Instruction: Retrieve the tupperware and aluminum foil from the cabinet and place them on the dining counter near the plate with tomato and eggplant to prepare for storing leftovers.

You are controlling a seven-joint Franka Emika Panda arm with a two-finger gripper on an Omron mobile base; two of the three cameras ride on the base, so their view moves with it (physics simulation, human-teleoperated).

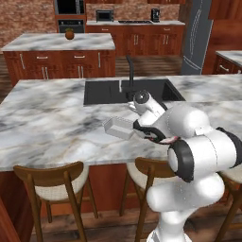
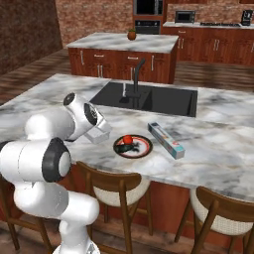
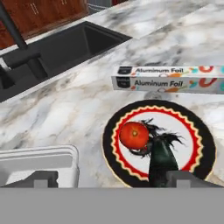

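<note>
**Both items look parked on the dining counter, claw wide open**

Standing here watching, going left to right across the long white marble dining counter with grey veins [image 2: 223, 144]. Furthest left sits the shallow rectangular translucent grey-white plastic tupperware [image 1: 119, 126], flat on the marble and right up against the robot's wrist. In the hand view its flared rim [image 3: 39, 157] sits at the lower left, just above the left finger tip. The two-finger gripper [image 3: 113, 178] has its dark tips spread far apart with nothing between them, so it's holding nothing.

Next over is the small round plate with the reddish rim [image 2: 133, 146], carrying the red tomato [image 3: 134, 134] and the dark eggplant [image 3: 162, 157]. From the claw, the plate lies straight ahead and a bit right, the tub to the left.

Rightmost is the long narrow white and pale-blue aluminum foil carton [image 2: 166, 140], just beside the plate. Its long axis runs across the far side of the plate in the hand view, dark end pointing toward the black sink [image 2: 149, 99], the red-orange marks at the other end.

My read: both things are near the plate already, so the arm mostly just needs to back away without nudging the tub.
</note>
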